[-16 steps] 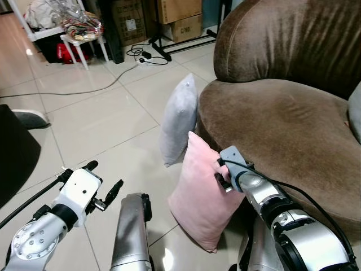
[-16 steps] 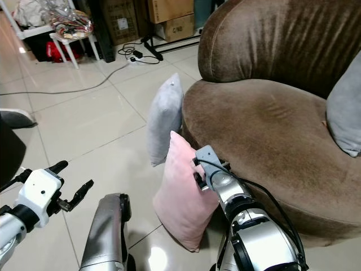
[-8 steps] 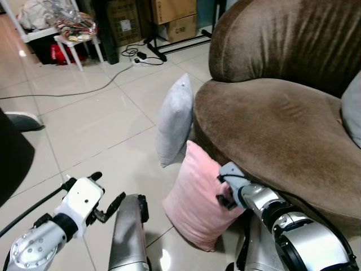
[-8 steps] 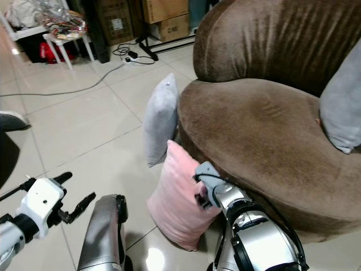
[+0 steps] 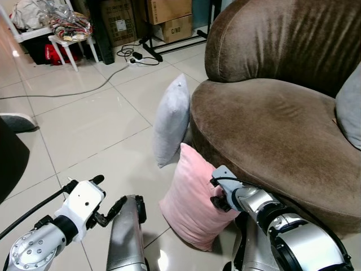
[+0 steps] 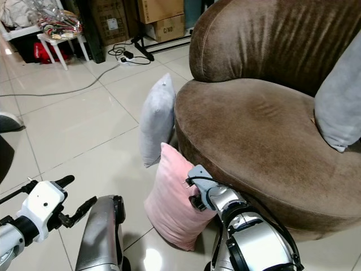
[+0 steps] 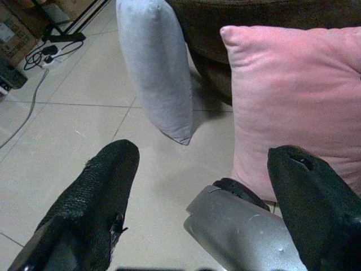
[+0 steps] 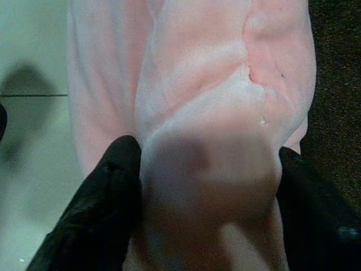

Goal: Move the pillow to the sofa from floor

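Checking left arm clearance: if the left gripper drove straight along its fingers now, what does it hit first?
Probably the robot's own silver leg, right under the open left gripper. Beyond it, the pink pillow against the brown sofa. Depth is unclear.

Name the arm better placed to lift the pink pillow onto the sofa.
Right. The right gripper already pinches the pink pillow beside the sofa. The left gripper hangs open over the floor, apart from it.
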### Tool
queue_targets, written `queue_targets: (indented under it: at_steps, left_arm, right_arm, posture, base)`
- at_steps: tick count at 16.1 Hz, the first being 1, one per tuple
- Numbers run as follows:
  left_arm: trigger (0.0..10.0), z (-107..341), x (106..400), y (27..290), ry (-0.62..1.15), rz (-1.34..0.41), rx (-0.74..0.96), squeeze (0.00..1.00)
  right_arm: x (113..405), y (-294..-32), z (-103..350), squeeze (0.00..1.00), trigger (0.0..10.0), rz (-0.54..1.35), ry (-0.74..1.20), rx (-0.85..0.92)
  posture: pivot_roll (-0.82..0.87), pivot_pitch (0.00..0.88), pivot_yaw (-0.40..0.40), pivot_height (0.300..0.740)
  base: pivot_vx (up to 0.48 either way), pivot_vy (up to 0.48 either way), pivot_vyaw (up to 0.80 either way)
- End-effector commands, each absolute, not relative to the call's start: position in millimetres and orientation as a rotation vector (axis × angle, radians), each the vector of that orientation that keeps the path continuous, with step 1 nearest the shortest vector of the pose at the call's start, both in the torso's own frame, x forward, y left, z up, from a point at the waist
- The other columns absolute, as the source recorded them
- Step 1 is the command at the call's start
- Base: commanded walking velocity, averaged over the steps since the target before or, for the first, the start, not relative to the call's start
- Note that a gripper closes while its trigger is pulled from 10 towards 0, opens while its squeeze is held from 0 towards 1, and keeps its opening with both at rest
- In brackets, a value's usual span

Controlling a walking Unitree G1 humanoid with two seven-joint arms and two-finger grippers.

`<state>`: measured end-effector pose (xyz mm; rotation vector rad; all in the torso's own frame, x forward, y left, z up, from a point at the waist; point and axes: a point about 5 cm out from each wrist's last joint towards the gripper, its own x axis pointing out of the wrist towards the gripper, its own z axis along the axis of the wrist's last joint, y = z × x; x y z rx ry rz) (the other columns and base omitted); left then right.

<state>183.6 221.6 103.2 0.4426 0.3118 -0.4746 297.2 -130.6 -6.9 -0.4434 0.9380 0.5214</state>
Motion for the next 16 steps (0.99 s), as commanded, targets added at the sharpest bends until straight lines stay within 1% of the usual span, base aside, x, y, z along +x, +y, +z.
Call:
queue_targets:
  at_steps: [1,8,10,13,16]
  left_arm:
    - [10.0,101.6,183.3,221.2,0.324,-0.487,0.448,0.0]
    - [10.0,96.8,187.1,219.8,0.351,-0.523,0.444,0.0]
    - [10.0,95.6,188.8,220.1,0.357,-0.527,0.442,0.0]
    - [10.0,94.0,188.5,218.8,0.368,-0.551,0.445,0.0]
    - [10.0,94.3,190.6,218.3,0.369,-0.56,0.435,0.0]
  right_arm:
    - [291.4,-126.8,-11.9,0.0,0.0,0.555,0.954,-0.452]
    - [279.2,-125.1,-22.7,0.0,0.0,0.582,0.985,-0.454]
    - [279.8,-124.6,-22.3,0.0,0.0,0.581,0.981,-0.456]
    - [282.6,-120.0,-19.5,0.0,0.0,0.57,0.966,-0.4]
    - [284.0,-117.3,-18.1,0.0,0.0,0.575,0.959,-0.4]
  posture:
    - [0.04,0.0,0.017,0.425]
    - [0.04,0.0,0.023,0.425]
    - [0.04,0.0,0.025,0.425]
    - [0.03,0.0,0.028,0.425]
    - [0.04,0.0,0.028,0.425]
  base:
    - [0.0,0.0,0.0]
    - [0.0,0.0,0.0]
    - [0.0,0.0,0.0]
    - [0.0,0.0,0.0]
    - [0.0,0.0,0.0]
